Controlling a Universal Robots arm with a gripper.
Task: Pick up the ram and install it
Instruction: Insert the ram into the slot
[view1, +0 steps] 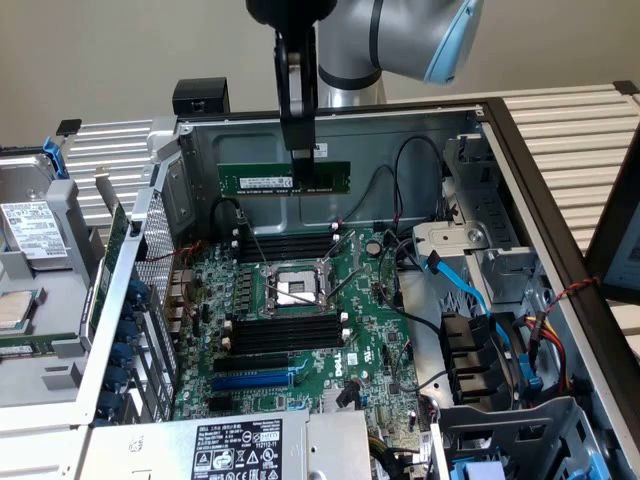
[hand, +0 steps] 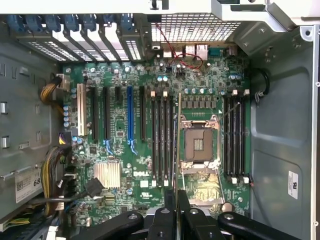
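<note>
Hanging at upper centre of the exterior view, gripper (view1: 302, 152) clenched on the top edge of the ram (view1: 260, 181), green stick held level above the motherboard (view1: 370, 350), apart from the black memory slots (view1: 285, 245)

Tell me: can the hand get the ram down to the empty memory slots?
Likely yes: the hand holds the ram above the open case, and nothing covers the slots.

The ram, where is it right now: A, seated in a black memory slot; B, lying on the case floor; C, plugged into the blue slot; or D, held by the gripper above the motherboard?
D: the ram is clamped in the gripper, in the air above the motherboard and clear of the black slots.
</note>
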